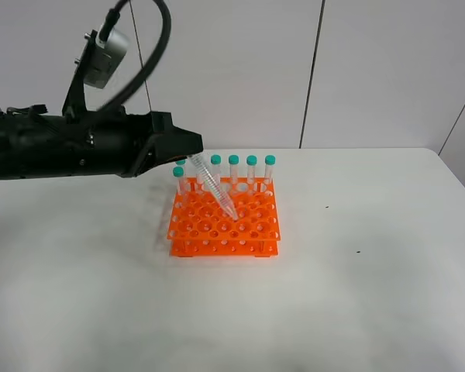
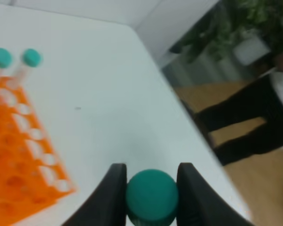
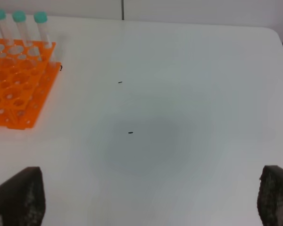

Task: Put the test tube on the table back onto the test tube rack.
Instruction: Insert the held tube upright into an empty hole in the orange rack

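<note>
The test tube [image 1: 214, 187] hangs tilted over the orange test tube rack [image 1: 217, 246], cap end up. My left gripper [image 1: 192, 155] is shut on that end. Its pointed tip slants down to the right, at the rack's top plate near the middle holes; whether it is inside a hole I cannot tell. In the left wrist view the teal cap [image 2: 152, 195] sits squeezed between the black fingers [image 2: 114, 197]. Several other capped tubes [image 1: 251, 172] stand in the rack's back rows. My right gripper [image 3: 146, 200] is open wide above bare table [image 3: 179, 117], right of the rack [image 3: 14, 89].
The rack stands near the middle of the white table [image 1: 356, 271]. The left arm [image 1: 70, 143] reaches in level from the left, above the table. A few small dark specks [image 3: 130, 132] mark the tabletop right of the rack. The table's right edge lies far beyond.
</note>
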You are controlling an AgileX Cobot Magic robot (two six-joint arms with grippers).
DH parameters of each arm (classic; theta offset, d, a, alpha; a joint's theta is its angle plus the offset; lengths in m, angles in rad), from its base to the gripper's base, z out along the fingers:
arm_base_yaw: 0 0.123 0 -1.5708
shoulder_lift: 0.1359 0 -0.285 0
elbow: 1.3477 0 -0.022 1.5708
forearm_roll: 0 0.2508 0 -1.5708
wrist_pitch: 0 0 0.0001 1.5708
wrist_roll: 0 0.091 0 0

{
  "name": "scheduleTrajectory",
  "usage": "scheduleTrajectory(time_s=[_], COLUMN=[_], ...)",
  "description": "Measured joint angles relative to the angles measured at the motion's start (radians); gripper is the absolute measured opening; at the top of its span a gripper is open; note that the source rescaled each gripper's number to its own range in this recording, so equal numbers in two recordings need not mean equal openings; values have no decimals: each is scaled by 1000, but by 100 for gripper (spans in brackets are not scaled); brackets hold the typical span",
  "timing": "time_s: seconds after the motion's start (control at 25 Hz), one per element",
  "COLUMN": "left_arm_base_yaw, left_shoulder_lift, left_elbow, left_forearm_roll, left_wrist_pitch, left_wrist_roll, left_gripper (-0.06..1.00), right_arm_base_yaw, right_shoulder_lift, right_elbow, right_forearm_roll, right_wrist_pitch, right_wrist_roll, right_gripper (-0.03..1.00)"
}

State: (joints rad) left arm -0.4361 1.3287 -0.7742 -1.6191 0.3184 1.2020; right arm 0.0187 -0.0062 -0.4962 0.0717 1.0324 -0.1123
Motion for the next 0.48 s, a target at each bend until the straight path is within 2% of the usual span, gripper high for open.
scheduleTrajectory(time_s=[0.04, 0.12, 0.2, 0.28, 0.32, 0.36, 0.48], left_arm_base_yaw=[-8, -29, -68, -121, -154, -154, -238], left_shoulder_lift=[-1, -8, -12, -12, -12, -12, -3], left_elbow=[0, 0, 0, 1, 2, 2, 2], left_forearm_roll=[50, 221, 434, 701, 801, 801, 1081], left_wrist_pitch=[-51, -144, -260, -372, -434, -434, -587], left_wrist_roll=[-15, -84, -221, -377, -457, -457, -613], left_gripper=[0, 0, 0, 0, 0, 0, 0], right_arm_base_yaw=[0, 0, 0, 0, 0, 0, 0], right_shoulder_lift=[0, 0, 0, 0, 0, 0, 0], right_elbow=[0, 0, 0, 0, 0, 0, 0], right_forearm_roll=[0, 0, 0, 1, 1, 1, 1], right_wrist_pitch=[0, 0, 0, 0, 0, 0, 0], right_wrist_roll=[0, 0, 0, 0, 0, 0, 0], right_gripper=[100, 100, 100, 100, 100, 100, 100])
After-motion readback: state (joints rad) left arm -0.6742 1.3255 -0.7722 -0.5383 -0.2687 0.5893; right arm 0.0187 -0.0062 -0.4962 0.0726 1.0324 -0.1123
